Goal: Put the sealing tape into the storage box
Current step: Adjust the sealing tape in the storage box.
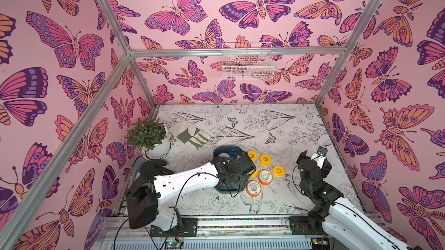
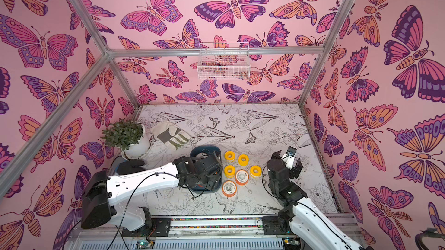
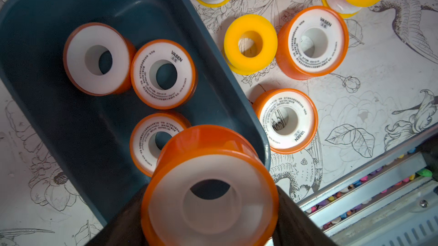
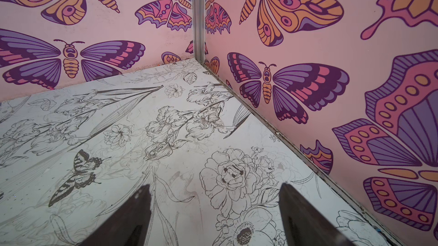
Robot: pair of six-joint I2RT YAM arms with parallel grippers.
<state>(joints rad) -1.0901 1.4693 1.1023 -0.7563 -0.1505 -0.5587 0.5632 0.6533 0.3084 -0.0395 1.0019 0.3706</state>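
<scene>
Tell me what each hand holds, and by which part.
Left hand: an orange spool, pinched across its outer rim, over the storage box. Right hand: open, nothing held.

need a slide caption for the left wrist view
Left gripper holds an orange tape spool over the blue box, three more spools inside.

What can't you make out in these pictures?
Both top views: the left arm covers most of the storage box.
Left wrist view: the held orange spool is blurred, cut by the edge, and hides most of the left gripper.
Same view: fine print on spool labels, too small.
</scene>
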